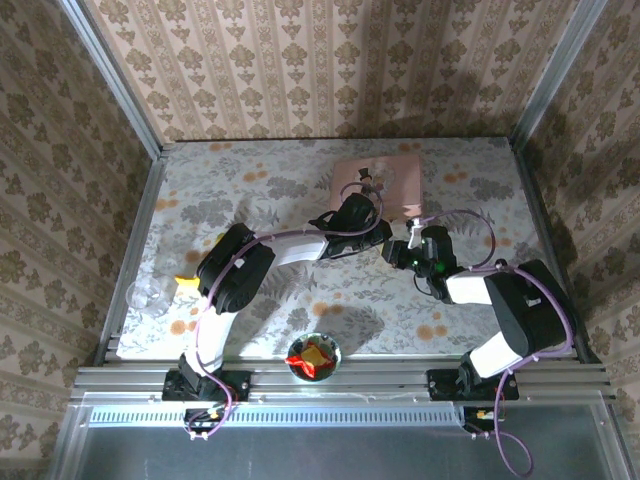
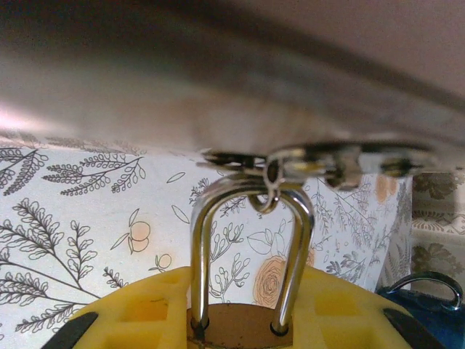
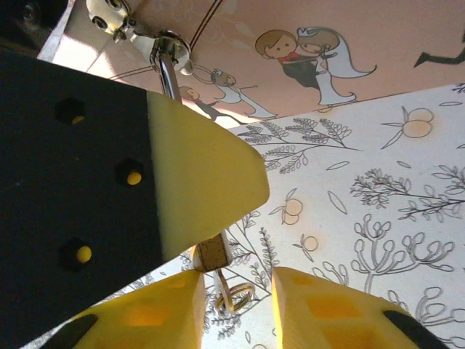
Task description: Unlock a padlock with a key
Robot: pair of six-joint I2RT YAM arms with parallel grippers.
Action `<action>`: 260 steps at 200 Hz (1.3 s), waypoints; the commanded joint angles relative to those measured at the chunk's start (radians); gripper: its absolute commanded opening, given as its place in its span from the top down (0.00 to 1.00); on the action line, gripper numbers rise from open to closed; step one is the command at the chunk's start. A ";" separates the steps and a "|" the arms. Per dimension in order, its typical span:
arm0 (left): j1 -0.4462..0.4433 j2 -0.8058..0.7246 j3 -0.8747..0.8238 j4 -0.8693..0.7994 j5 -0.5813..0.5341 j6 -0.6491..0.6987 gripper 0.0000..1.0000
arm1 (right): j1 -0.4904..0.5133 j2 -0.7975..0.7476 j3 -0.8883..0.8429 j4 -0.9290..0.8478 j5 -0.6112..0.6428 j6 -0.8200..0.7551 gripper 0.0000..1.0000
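The brass padlock (image 2: pixel 243 336) is clamped between my left gripper's (image 2: pixel 243 320) yellow fingers (image 2: pixel 138 313). Its silvery shackle (image 2: pixel 200 247) rises through the metal hasp (image 2: pixel 305 161) on the pink tin box (image 1: pixel 380 182). In the right wrist view the padlock's underside (image 3: pixel 213 253) pokes out below the left gripper's finger (image 3: pixel 196 182). The slim key (image 3: pixel 224 279) hangs from the padlock with a small ring (image 3: pixel 240 295). My right gripper (image 3: pixel 236 314) stands open, its fingers (image 3: pixel 163 316) either side of the key without gripping it. From above, both grippers (image 1: pixel 378 238) (image 1: pixel 408 250) meet in front of the box.
The box lid with cartoon wedding figures (image 3: pixel 312 51) lies just beyond the padlock. A small bowl with red and yellow pieces (image 1: pixel 313 355) sits at the near edge. A clear cup (image 1: pixel 150 295) and a yellow toy (image 1: pixel 185 283) lie at the left.
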 commanded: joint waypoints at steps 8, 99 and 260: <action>-0.005 -0.004 0.050 0.095 0.047 -0.031 1.00 | -0.007 -0.048 -0.011 -0.032 0.040 -0.014 0.64; 0.004 0.020 0.053 0.110 0.036 -0.052 1.00 | -0.005 -0.282 -0.158 -0.089 0.038 0.063 0.70; -0.003 0.009 0.022 0.117 0.042 -0.060 1.00 | -0.005 0.026 -0.026 0.127 -0.038 0.111 0.76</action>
